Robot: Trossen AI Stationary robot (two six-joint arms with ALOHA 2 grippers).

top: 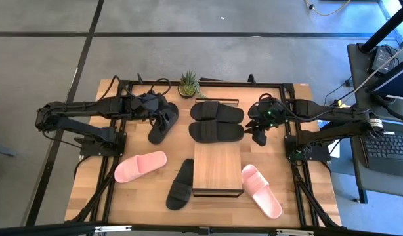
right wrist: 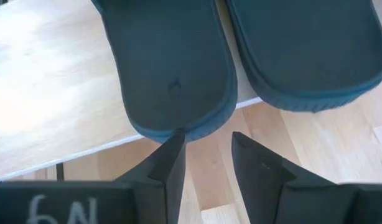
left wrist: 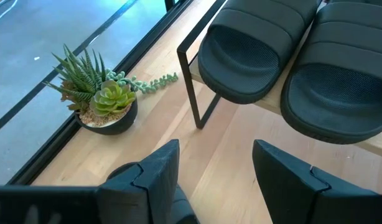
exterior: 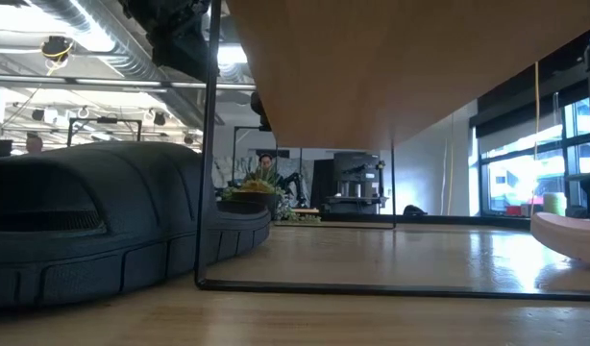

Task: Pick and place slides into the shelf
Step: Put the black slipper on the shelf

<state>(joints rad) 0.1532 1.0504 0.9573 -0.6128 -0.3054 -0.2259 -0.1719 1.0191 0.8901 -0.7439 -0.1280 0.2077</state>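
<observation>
Two black slides fill the far end of the shelf; its near half is bare. Left end effector stands apart beside it; right end effector is partly apart at its edge, holding nothing.

The only legible marking is handwritten white characters, reading like "6N", on the dark body of the right claw.

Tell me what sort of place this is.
Probably a robotics lab or workshop: exposed ceiling ducts over an open room, a laptop on a side desk beside the rig, and a framed table on a bare concrete floor.
</observation>
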